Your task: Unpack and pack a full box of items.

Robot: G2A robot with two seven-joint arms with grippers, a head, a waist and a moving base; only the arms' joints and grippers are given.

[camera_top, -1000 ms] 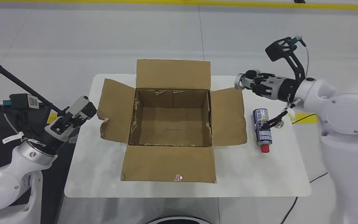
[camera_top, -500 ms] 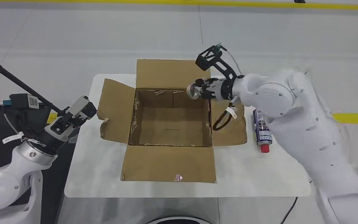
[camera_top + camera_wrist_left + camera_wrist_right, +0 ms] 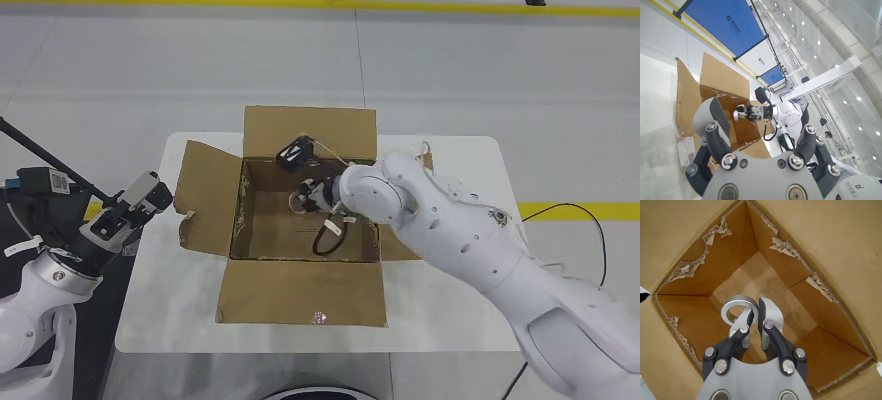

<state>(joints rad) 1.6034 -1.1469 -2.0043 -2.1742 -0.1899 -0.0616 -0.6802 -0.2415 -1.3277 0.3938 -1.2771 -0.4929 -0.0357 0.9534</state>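
The box point(image 3: 302, 292) is seen near the middle of the white table point(image 3: 460, 310), with its four flaps folded outward and its opening turned up. Torn, ragged cardboard is seen along the inner edges of the opening in the right wrist view, where the brown walls of the box point(image 3: 730, 262) and its bare floor are shown. A white label point(image 3: 686, 151) is stuck to the outer side wall of the box, below the flap that faces the left arm.

The right gripper point(image 3: 300, 197) is held over the opening, near the back wall and above the floor. A metal ring point(image 3: 740, 300) is held in the right gripper point(image 3: 755, 311): the jaws are drawn narrow and closed on one side of the ring's wall, so that the rest of the ring juts out beyond the fingertips. The ring is not seen to touch the floor of the box. From the left wrist view the ring point(image 3: 736, 115) is seen at the end of the right gripper point(image 3: 742, 113), level with the rim of the box point(image 3: 723, 83).

The left gripper point(image 3: 150, 190) is placed at the left edge of the table, just beside the left flap and apart from it. In its own view the left gripper point(image 3: 759, 106) is seen with its jaws spread wide, and nothing is held between them.
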